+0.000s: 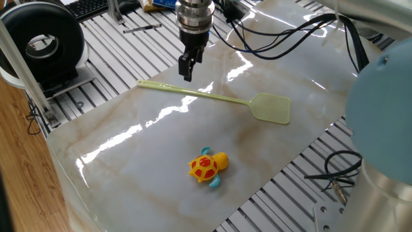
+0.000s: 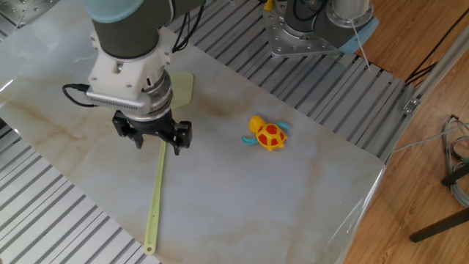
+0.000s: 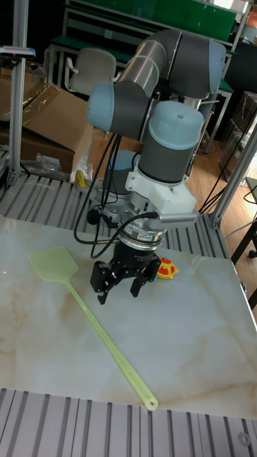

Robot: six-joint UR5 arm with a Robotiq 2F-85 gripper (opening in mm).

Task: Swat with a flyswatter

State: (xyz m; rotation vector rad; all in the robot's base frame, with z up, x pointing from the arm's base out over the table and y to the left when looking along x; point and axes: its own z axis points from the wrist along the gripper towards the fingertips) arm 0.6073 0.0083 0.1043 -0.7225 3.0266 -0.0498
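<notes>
The flyswatter [image 1: 206, 96] lies flat on the marble sheet [image 1: 129, 161], a long pale yellow-green stick ending in a mesh head [image 1: 271, 107]. My gripper [image 2: 156, 140] hangs open well above the stick, near the middle of its length [image 2: 157, 191], with one finger on each side of its line and nothing held. In the tall fixed view the gripper [image 3: 118, 290] hovers beside the stick [image 3: 107, 339], whose head [image 3: 53, 268] points left. The orange-and-yellow toy turtle [image 1: 207, 167] sits apart from the swatter, and my gripper half hides the turtle [image 3: 168, 269] in the tall view.
A black round device [image 1: 42, 42] and a keyboard [image 1: 87, 6] stand beyond the sheet's far left. Black cables [image 1: 290, 38] trail over the back of the sheet. Slatted metal table [image 2: 44, 213] borders the sheet, and my own base [image 2: 315, 29] stands behind.
</notes>
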